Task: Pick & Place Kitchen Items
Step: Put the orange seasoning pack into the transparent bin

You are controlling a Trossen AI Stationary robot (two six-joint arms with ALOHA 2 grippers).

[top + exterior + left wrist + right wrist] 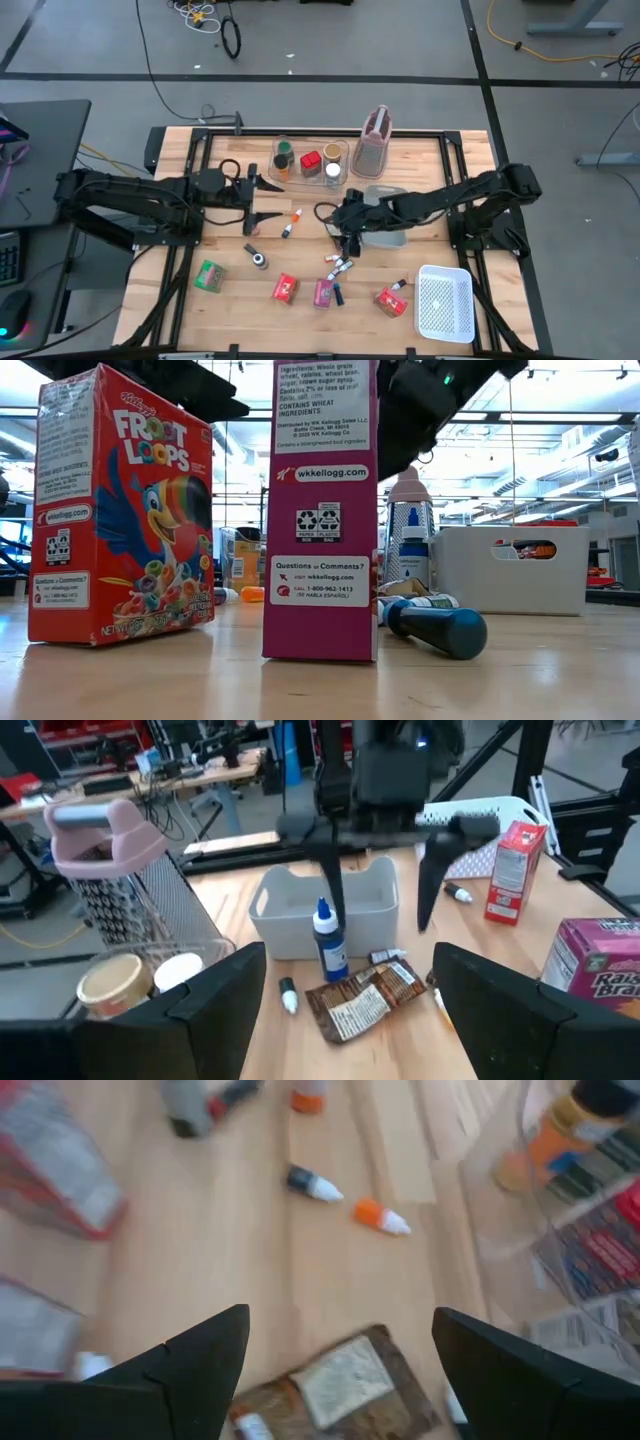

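Most of the job looks left to do. In the high view a clear bin [310,160] at the back of the desk [180,300] already holds a few things: a dark-lidded jar [284,153], a red packet [310,160] and a pale-lidded jar [332,158]. If that bin is the goal, those few are placed. The rest lies loose on the front half of the desk: a green packet [210,275], a red box [285,289], a pink box [323,292], another red box [389,301], and small bottles near the middle, among them an orange-capped one [296,215] and a dark one [338,294]. The white basket [445,303] at the front right appears empty. The right claw [350,243] hangs over the middle of the desk with its fingers apart and nothing between them; its wrist view looks down on a brown packet [345,1380], so that seems the next pick. The left claw [262,200] waits to the left of the bin, fingers also spread and holding nothing. No item is in hand, so a fresh pick appears about to start.
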